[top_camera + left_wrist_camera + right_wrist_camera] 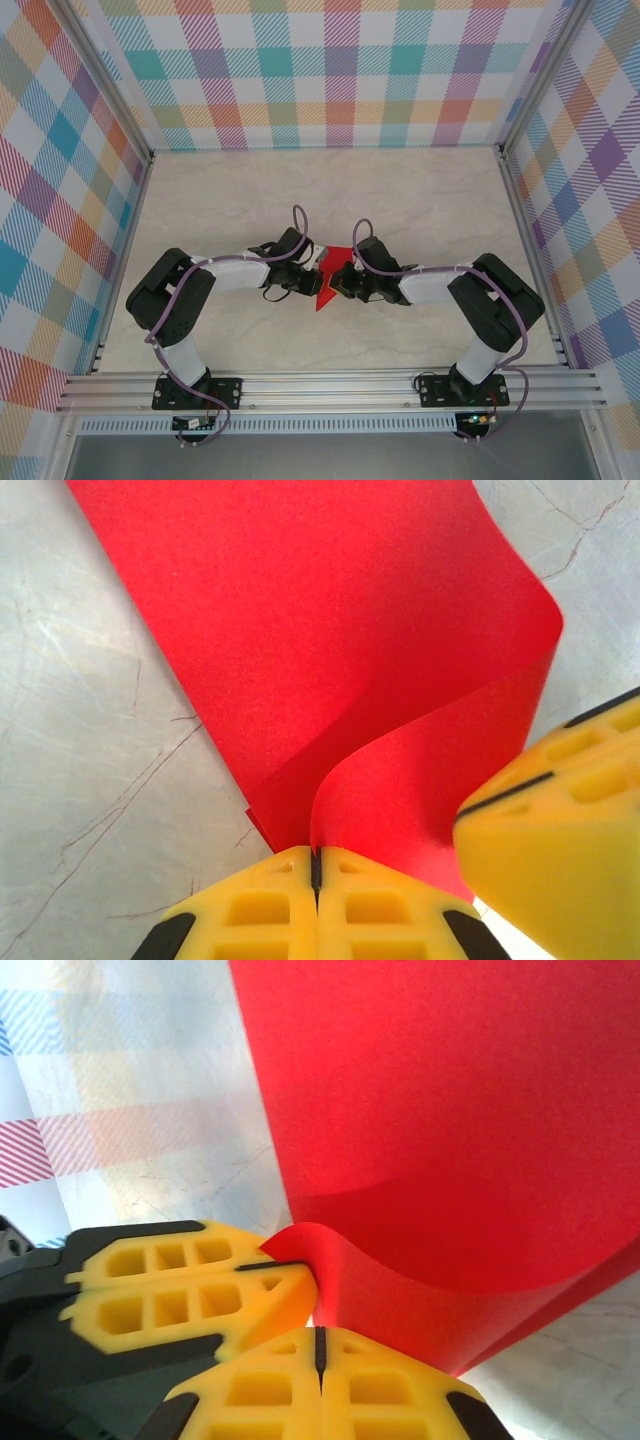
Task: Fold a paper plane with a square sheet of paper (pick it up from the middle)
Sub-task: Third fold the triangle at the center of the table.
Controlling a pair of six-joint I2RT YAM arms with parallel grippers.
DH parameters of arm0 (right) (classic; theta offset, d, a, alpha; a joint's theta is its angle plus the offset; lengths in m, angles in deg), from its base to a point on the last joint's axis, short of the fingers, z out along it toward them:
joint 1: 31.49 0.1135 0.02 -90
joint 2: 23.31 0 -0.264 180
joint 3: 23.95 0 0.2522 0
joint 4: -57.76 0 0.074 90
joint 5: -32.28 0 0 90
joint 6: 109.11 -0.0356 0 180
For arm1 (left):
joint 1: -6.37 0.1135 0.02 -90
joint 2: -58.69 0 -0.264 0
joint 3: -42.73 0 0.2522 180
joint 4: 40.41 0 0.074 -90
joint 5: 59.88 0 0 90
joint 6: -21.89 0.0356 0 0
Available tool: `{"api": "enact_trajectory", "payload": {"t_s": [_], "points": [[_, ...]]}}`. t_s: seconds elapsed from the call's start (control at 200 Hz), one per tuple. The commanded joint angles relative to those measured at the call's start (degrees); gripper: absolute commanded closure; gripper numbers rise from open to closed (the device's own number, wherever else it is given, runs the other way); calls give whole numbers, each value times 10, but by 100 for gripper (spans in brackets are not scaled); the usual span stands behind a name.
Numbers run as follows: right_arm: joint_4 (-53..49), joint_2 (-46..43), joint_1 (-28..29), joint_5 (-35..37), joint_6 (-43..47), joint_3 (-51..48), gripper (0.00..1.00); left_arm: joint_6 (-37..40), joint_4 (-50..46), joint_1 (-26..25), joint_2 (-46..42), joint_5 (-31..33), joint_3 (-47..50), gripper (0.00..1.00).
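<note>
The square sheet of paper (326, 285), bright red, lies between my two grippers at the table's middle, its lower tip pointing toward the near edge. My left gripper (316, 865) is shut on one edge of the sheet (330, 650), which curls upward from the jaws. My right gripper (320, 1345) is shut on the same sheet (440, 1110) right beside it. The two grippers' yellow fingers nearly touch: the right one's fingers (560, 830) show in the left wrist view, the left one's fingers (190, 1290) in the right wrist view. The paper plane is out of view.
The marbled tabletop (320, 200) lies under the sheet. Checkered walls (330, 70) close the back and both sides. An aluminium rail (330, 385) with both arm bases runs along the near edge.
</note>
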Motion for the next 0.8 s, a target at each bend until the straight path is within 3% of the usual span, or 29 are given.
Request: {"api": "enact_trajectory", "payload": {"t_s": [0.0,0.22,0.505,0.795], "points": [[3,26,-4,-10,17,-4,100,-3,-28,5,14,1,11,100],[-13,41,-6,6,17,-7,100,-1,-31,5,19,2,11,100],[-29,-35,-44,-23,43,-12,100,-1,-35,5,19,5,10,100],[-26,-6,-63,-56,65,1,100,-2,-37,5,21,8,5,100]]}}
